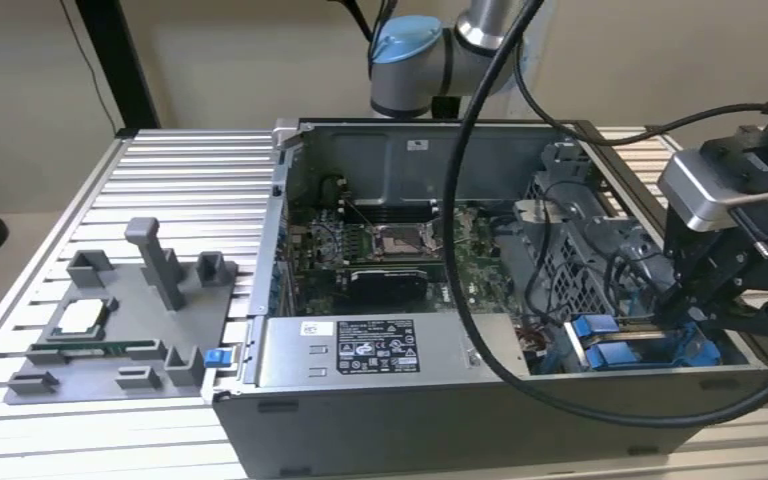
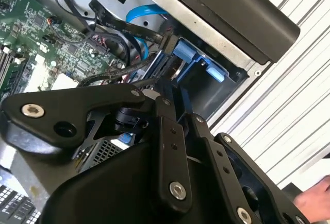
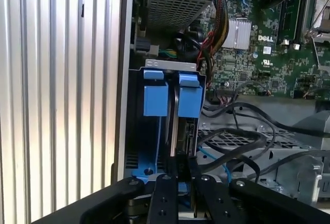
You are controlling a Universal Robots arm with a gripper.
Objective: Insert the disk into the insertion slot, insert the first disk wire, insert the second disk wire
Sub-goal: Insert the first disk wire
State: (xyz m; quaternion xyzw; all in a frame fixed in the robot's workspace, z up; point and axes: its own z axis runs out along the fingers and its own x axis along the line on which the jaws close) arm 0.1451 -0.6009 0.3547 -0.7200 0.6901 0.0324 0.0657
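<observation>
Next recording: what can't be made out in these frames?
1. How deep the disk sits in the insertion slot: in the first wrist view, blue tabs cover it.
2. What the gripper touches: in the exterior view, its own body blocks the contact.
3. The hand: in the second wrist view, cut off by the edge.

The table [image 1: 184, 190] is silver, with a pattern of straight parallel ribs. The fixture plate [image 1: 131, 340] is plain grey. The computer case [image 1: 464, 425] is dark grey. The motherboard [image 3: 268, 64] is green, with small silver and black parts. The power-supply box [image 1: 371, 350] is grey, and its large sticker is black with white print. The insertion slot [image 3: 154, 141] shows bright blue plastic. The perforated wall [image 3: 227, 139] is grey with a pattern of small holes. The gripper [image 3: 180, 167] is black, and the thick cable [image 1: 450, 200] also. One thin cable [image 2: 142, 13] is light blue. The arm joint [image 1: 404, 45] has a light blue cap.
</observation>
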